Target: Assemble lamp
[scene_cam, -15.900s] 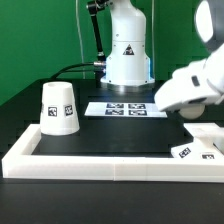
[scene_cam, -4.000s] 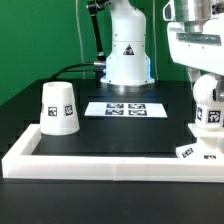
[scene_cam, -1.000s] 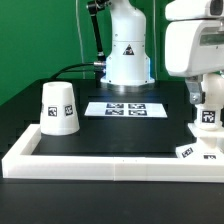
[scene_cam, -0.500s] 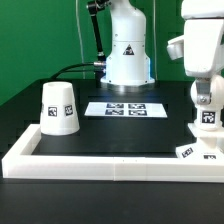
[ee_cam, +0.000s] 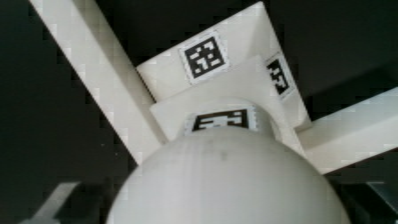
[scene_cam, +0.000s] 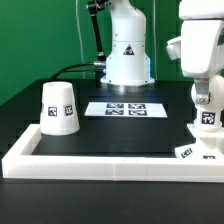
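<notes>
I judged the lamp about halfway along, 1 of 2 joins in hand: the gripper (scene_cam: 205,102) looked clamped on the top of the bulb (scene_cam: 208,118), which stood upright on the base (scene_cam: 197,151) at the exterior view's right, just inside the rail (scene_cam: 100,165). I could not tell whether the bulb was fully seated. The shade (scene_cam: 58,107) stood alone, well apart at the exterior view's left, so fitting it over the bulb remained
</notes>
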